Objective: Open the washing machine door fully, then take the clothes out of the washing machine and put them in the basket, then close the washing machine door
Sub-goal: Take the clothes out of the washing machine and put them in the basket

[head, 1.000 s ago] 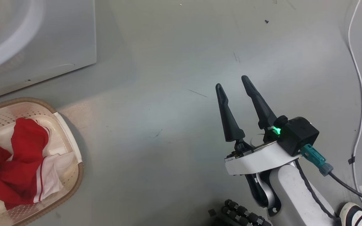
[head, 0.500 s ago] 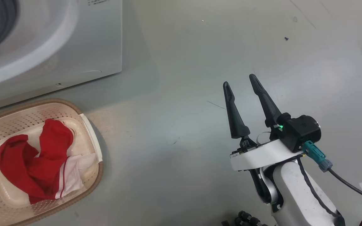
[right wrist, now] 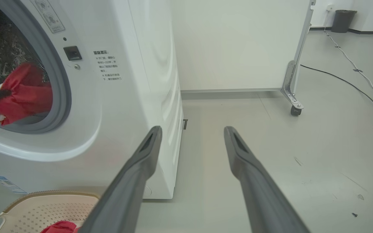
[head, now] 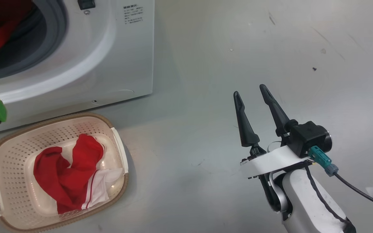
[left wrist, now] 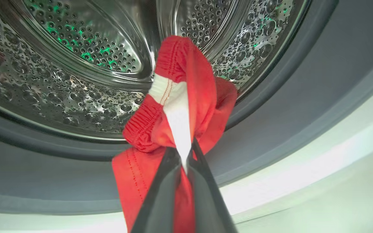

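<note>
**Left gripper [left wrist: 186, 158] pinches a red garment [left wrist: 186, 97] at the washing machine [head: 121, 58] opening**

In the left wrist view, two dark fingers rise from the bottom centre, pressed together on the red garment along its white panel. The cloth hangs bunched in the middle of the frame, in front of the perforated steel drum [left wrist: 76, 64] and the grey rubber seal [left wrist: 303, 81].

In the head view, the white washing machine fills the upper left, with red fabric showing in its round opening at the far upper left corner. Just below it, at the lower left, the cream basket [head: 15, 142] with a brown rim sits on the grey floor [head: 206, 97]. A second garment [head: 66, 171], red with white panels and striped trim, lies crumpled inside the basket.

At the lower right of the head view, the right gripper [head: 249, 90] hovers over bare floor, well apart from basket and machine. Its fingers are spread wide and have hold of nothing.
</note>
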Tool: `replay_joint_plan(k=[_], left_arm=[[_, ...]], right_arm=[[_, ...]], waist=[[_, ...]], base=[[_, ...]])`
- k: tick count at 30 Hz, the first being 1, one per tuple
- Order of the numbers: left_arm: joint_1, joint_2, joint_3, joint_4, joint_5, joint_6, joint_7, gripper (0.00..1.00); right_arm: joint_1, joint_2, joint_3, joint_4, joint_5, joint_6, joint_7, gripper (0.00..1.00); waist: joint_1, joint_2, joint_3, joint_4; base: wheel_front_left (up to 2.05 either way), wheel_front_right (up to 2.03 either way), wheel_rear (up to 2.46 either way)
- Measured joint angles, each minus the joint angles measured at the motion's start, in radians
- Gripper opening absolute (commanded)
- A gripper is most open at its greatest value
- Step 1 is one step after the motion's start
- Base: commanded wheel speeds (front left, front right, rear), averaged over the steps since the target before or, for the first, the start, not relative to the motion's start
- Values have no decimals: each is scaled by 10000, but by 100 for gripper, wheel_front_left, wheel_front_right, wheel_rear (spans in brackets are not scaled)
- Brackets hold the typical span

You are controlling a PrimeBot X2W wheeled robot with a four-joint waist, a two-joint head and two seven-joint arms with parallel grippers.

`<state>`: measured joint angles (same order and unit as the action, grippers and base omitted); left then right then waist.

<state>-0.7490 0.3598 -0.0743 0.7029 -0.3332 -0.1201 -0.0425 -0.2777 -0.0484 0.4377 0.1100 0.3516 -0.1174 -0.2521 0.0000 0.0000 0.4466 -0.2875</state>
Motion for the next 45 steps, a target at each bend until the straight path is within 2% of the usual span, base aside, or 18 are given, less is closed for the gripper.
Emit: replay_joint_plan(k=[17, 34, 45], left_arm=[[1642, -410, -343, -562, -109, -12, -1816, 0], [2784, -917, -180, -1927, -535, -42, -2063, 0], [3105, -938, 121, -3358, -539, -42, -2096, 0]], right_arm=[[442, -13, -305, 426, -36, 140, 0, 100], [697, -19, -696, 550, -288, 360, 0, 100], [837, -17, -803, 543, -286, 451, 0, 100]], waist=[[0, 0, -1502, 686], [0, 0, -2183, 1065], [-1, 0, -2354, 1287]], base=[[0, 0, 0], [0, 0, 0], [0, 0, 0]])
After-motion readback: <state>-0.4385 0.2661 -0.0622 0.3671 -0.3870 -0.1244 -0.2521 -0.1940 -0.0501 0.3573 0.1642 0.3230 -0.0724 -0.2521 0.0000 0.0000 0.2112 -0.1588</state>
